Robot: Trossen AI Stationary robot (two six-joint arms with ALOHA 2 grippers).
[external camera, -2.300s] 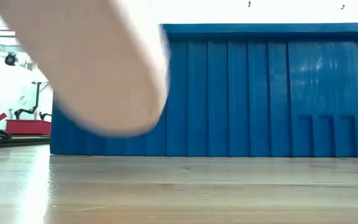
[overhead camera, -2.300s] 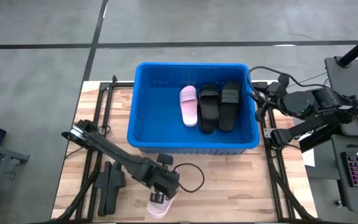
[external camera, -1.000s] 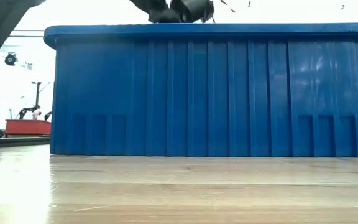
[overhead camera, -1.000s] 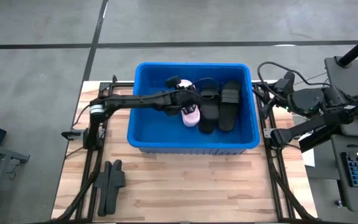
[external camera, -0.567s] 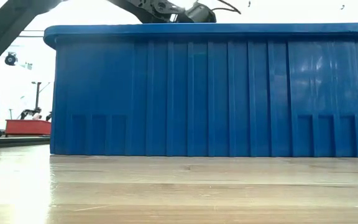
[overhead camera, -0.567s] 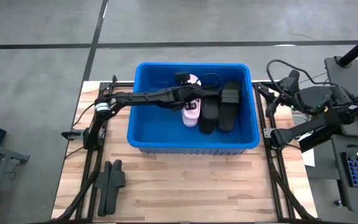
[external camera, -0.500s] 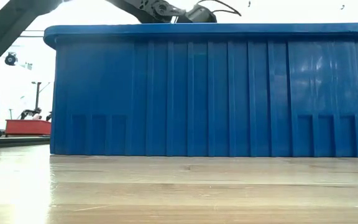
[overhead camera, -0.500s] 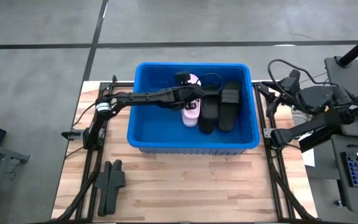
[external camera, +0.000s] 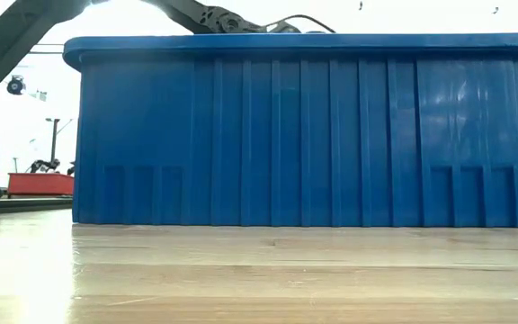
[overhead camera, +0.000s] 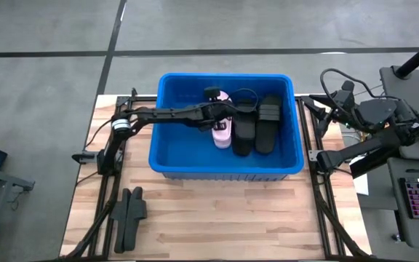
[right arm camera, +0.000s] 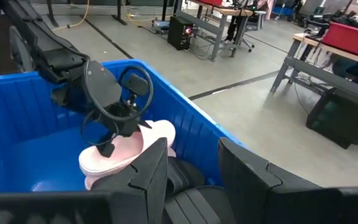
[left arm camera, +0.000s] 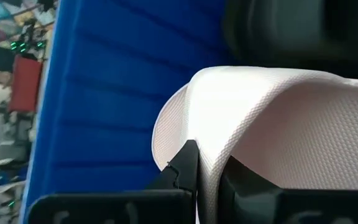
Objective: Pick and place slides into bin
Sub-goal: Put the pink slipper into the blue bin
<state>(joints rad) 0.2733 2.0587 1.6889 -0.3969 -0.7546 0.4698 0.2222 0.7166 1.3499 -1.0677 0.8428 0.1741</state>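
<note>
The blue bin [overhead camera: 166, 156] stands at the table's middle. In it lie two black slides [overhead camera: 257, 127] side by side and one pink slide [overhead camera: 222, 137]. My left gripper [overhead camera: 220, 110] reaches into the bin from the left and is shut on a second pink slide [overhead camera: 223, 97], above the far end of the first. That slide also shows in the right wrist view [right arm camera: 156, 134]. My right gripper [overhead camera: 329, 113] waits open and empty beside the bin's right wall. My left gripper pinches the pink slide by its strap between its two fingers [left arm camera: 185, 163], near a rounded end [left arm camera: 166, 134]. The arm comes from the table's left, slanting down into the bin. Whether the slide rests on the one below, I cannot tell.
Another black pair [overhead camera: 129, 215] lies on the wooden table [overhead camera: 253, 218] at the near left. The bin's near wall [external camera: 304, 135] fills the low view. Black frame rails run along both table sides. A desk with a keyboard stands to the right of the table.
My left gripper has carried the pink slide from the table's near side into the bin, and only the arm shows above the rim in the low view. My right arm has drawn back slightly toward the right.
</note>
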